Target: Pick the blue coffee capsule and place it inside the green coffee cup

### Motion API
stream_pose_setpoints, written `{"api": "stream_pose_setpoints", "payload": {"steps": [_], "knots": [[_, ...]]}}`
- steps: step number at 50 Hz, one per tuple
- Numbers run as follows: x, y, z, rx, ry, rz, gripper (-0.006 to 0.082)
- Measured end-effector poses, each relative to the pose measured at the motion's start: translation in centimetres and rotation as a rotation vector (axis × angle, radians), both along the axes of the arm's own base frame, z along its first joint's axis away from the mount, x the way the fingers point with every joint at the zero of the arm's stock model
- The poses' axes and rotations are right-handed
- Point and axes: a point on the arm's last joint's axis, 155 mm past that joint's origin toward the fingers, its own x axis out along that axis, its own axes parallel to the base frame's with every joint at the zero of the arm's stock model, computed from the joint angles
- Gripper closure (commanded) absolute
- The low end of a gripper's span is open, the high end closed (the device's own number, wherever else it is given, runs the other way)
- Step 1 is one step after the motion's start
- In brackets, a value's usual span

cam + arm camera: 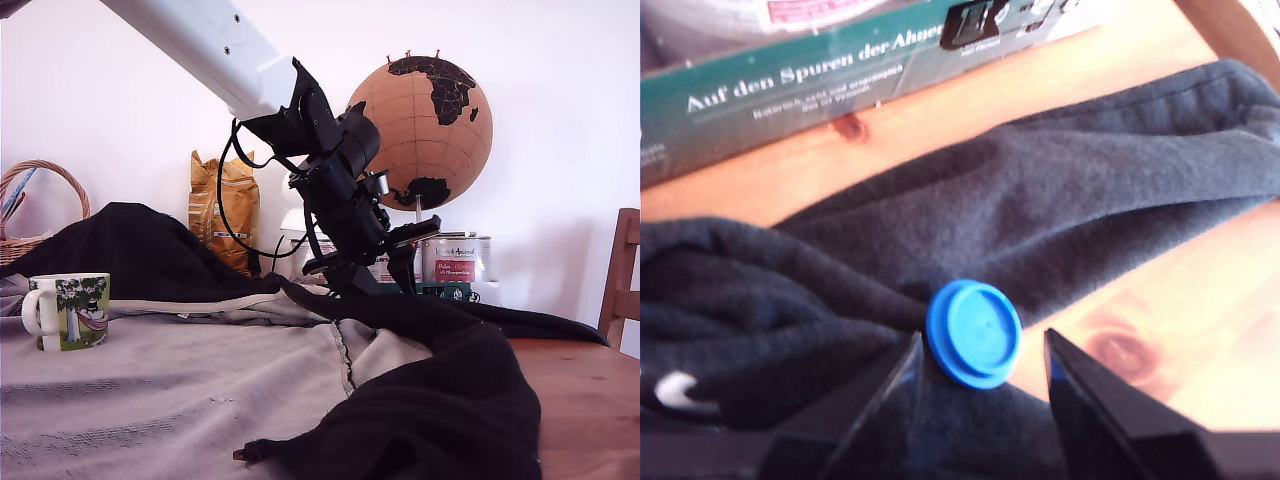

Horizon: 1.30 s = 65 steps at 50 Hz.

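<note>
On the exterior view's left, the green coffee cup (68,310) is standing upright on the grey cloth (180,390), handle turned toward that view's left edge, well apart from the arm. Your claw (385,270) is reaching down behind a ridge of black fleece (440,400) near the middle, so its tips are being hidden and you cannot tell from here how they are standing. The capsule is not showing in this view at all. A cork globe (420,125), a yellow bag (225,205) and a tin (457,258) are sitting behind.

Through the wrist camera, the blue coffee capsule (974,333) is resting on the dark fleece, its flat round end facing the lens, and the claw (985,385) is standing spread with one finger on each side of it, not yet pinching. You are probably dealing with a light, stiff, smooth plastic piece that could slip or tip on the soft cloth, so take it across the body just under the wider rim. Its tapered side is being hidden, and the bare wooden desk (1140,330) and a green box (790,95) are being cut off by the frame.
</note>
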Motion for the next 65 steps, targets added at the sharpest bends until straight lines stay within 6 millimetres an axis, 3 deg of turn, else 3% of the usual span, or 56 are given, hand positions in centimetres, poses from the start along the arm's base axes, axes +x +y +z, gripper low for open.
{"api": "stream_pose_setpoints", "payload": {"steps": [17,33,44,54,65], "knots": [[-0.7,-0.2,-0.6,0.017,0.022,-0.007,0.0461],[1.0,0.6,-0.1,0.107,-0.113,-0.02,0.0461],[1.3,1.0,-0.1,0.211,-0.212,-0.118,0.046],[0.4,0.3,-0.4,0.306,-0.287,-0.255,0.046],[-1.0,-0.9,-0.6,0.295,-0.286,-0.328,0.046]]}}
